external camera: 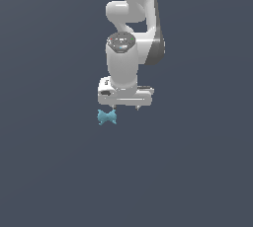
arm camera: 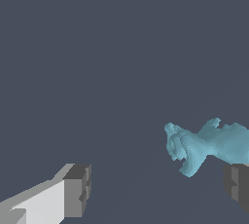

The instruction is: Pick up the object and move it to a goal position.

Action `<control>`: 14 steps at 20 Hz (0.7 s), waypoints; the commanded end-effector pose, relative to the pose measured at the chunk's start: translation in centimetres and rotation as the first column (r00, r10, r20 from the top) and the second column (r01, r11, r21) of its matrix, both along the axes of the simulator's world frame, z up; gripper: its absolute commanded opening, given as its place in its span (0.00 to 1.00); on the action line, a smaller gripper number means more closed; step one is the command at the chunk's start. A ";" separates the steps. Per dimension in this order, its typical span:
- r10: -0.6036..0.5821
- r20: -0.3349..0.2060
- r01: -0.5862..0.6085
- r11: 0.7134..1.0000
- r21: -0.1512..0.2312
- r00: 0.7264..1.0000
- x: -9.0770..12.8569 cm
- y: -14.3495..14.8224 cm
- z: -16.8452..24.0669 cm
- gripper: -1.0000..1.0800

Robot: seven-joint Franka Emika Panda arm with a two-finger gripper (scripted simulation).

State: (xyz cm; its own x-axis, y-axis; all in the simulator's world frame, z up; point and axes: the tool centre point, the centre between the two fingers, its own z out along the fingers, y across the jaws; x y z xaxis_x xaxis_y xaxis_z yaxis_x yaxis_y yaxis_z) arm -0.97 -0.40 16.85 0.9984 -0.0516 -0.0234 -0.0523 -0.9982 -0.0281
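Nearest the wrist camera are the two dark finger pads of the gripper, set wide apart with bare surface between them; nothing is held. One pad shows in full on its pale grey finger, the other is cut off by the frame edge. The teal-blue piece lies close beside that cut-off pad, partly out of the wrist view; whether it touches the pad cannot be told. It is bow-tie shaped, pinched at the middle, with a lumpy, uneven surface, and only one flared lobe and part of the waist are fully visible in this view. In the exterior view the teal-blue piece rests on the flat dark grey-blue ground, just below the gripper and off toward the exterior view's left of the gap between the fingers, nearly under the finger on that side rather than between the two. Both short fingertips point down toward the ground, spread, with the piece outside their span or at its very edge; the render is too coarse to settle which. Above the piece, the gripper's white body sits square and level, and the white arm rises from it past a dark-capped joint and out through the upper edge of the exterior view.
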 end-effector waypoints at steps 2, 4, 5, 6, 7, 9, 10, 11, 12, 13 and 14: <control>-0.001 0.000 0.001 1.000 0.000 1.000 0.0 0.0 0.0 0.96; -0.005 0.004 0.005 1.000 0.000 1.000 0.0 -0.4 0.2 0.96; -0.009 0.006 0.009 1.000 -0.001 1.000 0.1 -0.7 0.3 0.96; -0.014 0.010 0.014 1.000 -0.001 1.000 0.1 -1.1 0.5 0.96; -0.019 0.014 0.019 1.000 -0.001 1.000 0.2 -1.5 0.7 0.96; -0.025 0.020 0.025 1.000 -0.002 0.999 0.2 -2.2 1.1 0.96; -0.025 0.022 0.025 1.000 -0.002 0.999 0.3 -2.4 1.2 0.96; -0.024 0.024 0.025 1.000 -0.002 0.999 0.3 -2.6 1.2 0.96; -0.023 0.024 0.023 1.000 -0.002 0.999 0.3 -2.6 1.3 0.96; -0.022 0.024 0.022 1.000 -0.002 0.999 0.3 -2.6 1.3 0.96; -0.022 0.024 0.022 1.000 -0.002 0.999 0.3 -2.5 1.3 0.96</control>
